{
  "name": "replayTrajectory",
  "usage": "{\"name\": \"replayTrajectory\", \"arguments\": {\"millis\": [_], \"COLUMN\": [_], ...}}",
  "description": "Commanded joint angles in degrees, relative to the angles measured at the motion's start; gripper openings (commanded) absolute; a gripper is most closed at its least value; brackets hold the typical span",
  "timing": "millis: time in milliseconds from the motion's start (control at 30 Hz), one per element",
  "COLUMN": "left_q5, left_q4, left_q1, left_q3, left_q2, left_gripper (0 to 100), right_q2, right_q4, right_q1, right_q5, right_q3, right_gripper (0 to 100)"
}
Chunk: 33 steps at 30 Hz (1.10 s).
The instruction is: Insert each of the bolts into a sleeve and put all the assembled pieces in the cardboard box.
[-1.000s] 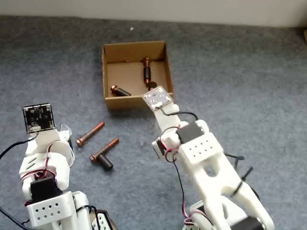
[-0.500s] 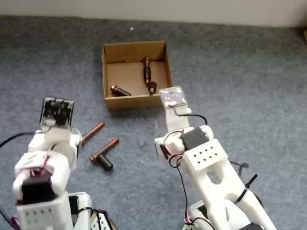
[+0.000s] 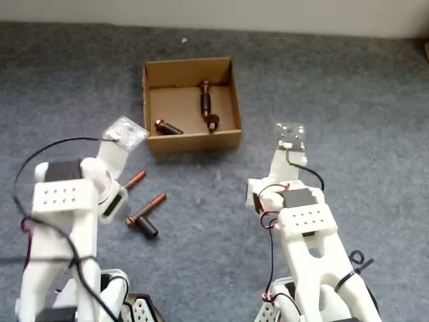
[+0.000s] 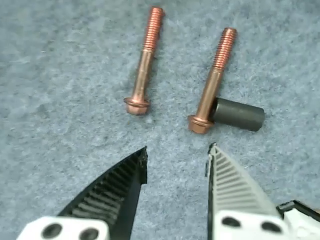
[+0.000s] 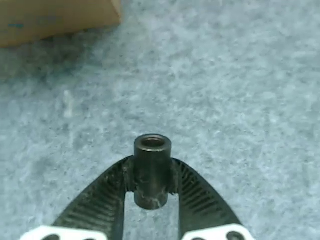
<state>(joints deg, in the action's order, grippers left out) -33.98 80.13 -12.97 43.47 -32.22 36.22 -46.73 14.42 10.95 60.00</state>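
Sleeve [image 5: 152, 167] clamped between right fingers [image 5: 200, 196], left fingers [image 4: 117, 187] apart near two bolts [image 4: 144, 62], high view adds cardboard box [image 3: 194, 141].

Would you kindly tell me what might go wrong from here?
The right end effector grips the short dark metal sleeve only near its tips, so it might twist during insertion. The open left end effector hangs over two copper bolts; grasping the one beside the second dark sleeve could roll it away.
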Motion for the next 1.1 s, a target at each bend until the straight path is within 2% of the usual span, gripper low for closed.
{"name": "replayTrajectory", "arguments": {"millis": [0,267,367,467,600,733,933,1067], "left_q5": [-0.88,2.02,6.95,8.26,11.43,13.71,17.05,16.88], "left_q4": [-2.81,-4.57,-4.57,-4.22,-4.66,-4.13,-1.49,0.00], "left_q1": [4.35,12.62,13.05,12.35,6.37,1.63,1.10,1.10], "left_q3": [-2.33,-2.77,-4.70,-7.16,-12.44,-18.86,-26.07,-29.32], "left_q2": [7.60,16.04,16.04,16.22,16.75,22.99,37.41,40.40], "left_gripper": [22,22,22,22,22,22,22,22], "right_q2": [1.71,1.71,1.71,1.71,1.71,1.71,1.71,1.71], "right_q4": [1.10,3.47,3.47,3.47,3.47,3.47,3.47,3.47], "right_q1": [-2.24,-4.79,-4.79,-4.79,-4.79,-4.70,-4.62,-4.62], "right_q5": [0.70,0.70,0.70,0.70,0.70,0.53,0.44,0.44], "right_q3": [-0.22,0.13,0.22,0.22,0.22,0.22,0.22,0.22], "right_gripper": [0.5,0.5,0.5,0.5,0.5,0.5,0.5,0.5]}}
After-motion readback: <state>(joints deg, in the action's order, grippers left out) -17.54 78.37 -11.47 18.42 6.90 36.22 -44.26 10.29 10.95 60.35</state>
